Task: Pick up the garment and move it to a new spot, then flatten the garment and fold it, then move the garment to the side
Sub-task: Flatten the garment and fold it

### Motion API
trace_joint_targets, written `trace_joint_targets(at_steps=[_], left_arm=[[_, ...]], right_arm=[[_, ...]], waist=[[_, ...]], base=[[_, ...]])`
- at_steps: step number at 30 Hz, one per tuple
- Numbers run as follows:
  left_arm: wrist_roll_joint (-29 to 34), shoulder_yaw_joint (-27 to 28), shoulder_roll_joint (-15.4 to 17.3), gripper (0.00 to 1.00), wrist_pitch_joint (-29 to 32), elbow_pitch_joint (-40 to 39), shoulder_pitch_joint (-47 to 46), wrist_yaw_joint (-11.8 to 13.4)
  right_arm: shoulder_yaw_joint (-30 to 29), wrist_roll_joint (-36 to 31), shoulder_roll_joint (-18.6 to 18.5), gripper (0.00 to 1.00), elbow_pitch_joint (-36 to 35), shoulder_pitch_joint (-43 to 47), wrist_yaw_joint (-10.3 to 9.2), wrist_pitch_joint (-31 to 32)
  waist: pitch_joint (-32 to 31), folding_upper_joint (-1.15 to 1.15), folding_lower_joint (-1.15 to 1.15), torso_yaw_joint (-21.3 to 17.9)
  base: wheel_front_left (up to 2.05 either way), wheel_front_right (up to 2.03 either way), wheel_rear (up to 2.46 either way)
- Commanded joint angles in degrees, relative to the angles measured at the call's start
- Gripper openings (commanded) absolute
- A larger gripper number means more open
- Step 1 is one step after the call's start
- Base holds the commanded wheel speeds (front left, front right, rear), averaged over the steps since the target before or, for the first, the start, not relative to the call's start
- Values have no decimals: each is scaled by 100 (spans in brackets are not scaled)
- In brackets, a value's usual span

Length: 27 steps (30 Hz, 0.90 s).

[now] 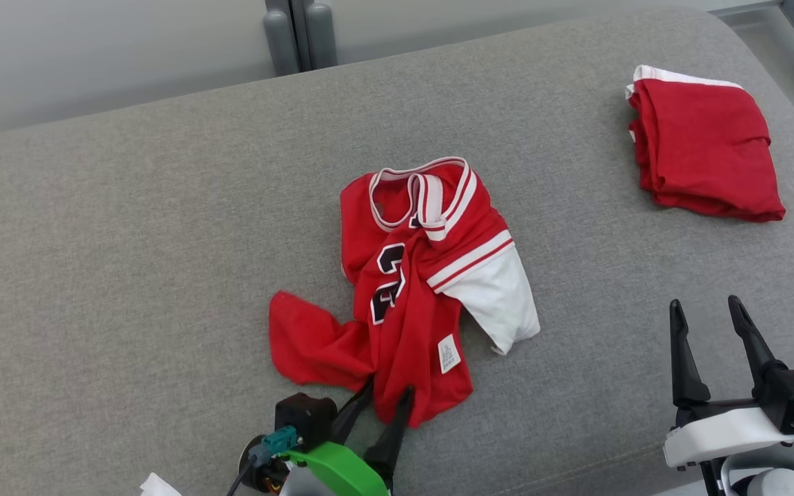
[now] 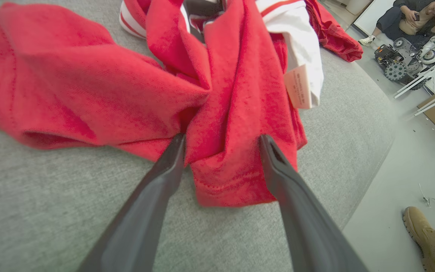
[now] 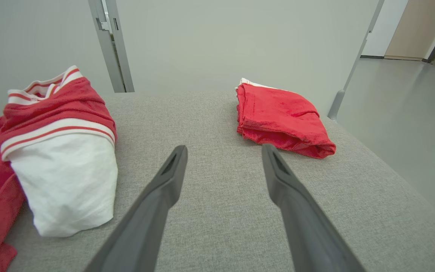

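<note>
The garment [image 1: 411, 275] is a crumpled red jersey with white trim, a white sleeve and dark numerals, lying in the middle of the grey cushion [image 1: 163, 241]. My left gripper [image 1: 389, 393] is at its near hem. In the left wrist view the garment [image 2: 217, 94] bunches up between the two spread fingers of the left gripper [image 2: 222, 138], which straddle a fold of red cloth without pinching it. My right gripper [image 1: 705, 303] stands open above bare cushion to the right of the garment [image 3: 59, 151]; nothing lies between the tips of the right gripper [image 3: 224, 148].
A folded red garment [image 1: 704, 148] lies at the far right of the cushion, ahead of my right gripper [image 3: 281, 117]. The cushion's edge drops to the floor on the right. A person [image 2: 414, 19] sits across the room, and a boot [image 2: 429, 241] stands near the cushion.
</note>
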Motion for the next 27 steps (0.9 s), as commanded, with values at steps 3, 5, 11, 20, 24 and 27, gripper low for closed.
trace_joint_targets(at_steps=[3, 5, 11, 20, 24, 27], left_arm=[[-372, 120, 204, 0, -65, -30, -260, -24], [-582, 220, 360, 0, -74, -125, -342, -22], [-962, 649, 1208, 0, 303, -618, -661, -23], [-1041, 982, 2016, 100, 1215, -138, -1409, 224], [-1079, 1177, 2002, 100, 946, 109, -1327, 483], [-1205, 1357, 1972, 100, 782, 65, -958, 776]], right_arm=[[-31, 99, -7, 100, 24, -67, -9, -17], [-34, 116, -6, 100, 41, -64, -9, -17], [-22, 206, -8, 100, 100, -17, -9, -16], [40, 221, -9, 100, 249, 13, -9, -17], [36, 219, -8, 100, 260, 50, -9, -17], [-6, 202, -9, 100, 235, 124, -9, -16]], waist=[[90, 0, 0, -134], [57, 0, 0, -132], [4, 0, 0, -102], [-25, 0, 0, 33], [-96, 0, 0, 61], [-145, 0, 0, 89]], base=[[0, 0, 0], [0, 0, 0], [0, 0, 0], [0, 0, 0], [0, 0, 0], [0, 0, 0]])
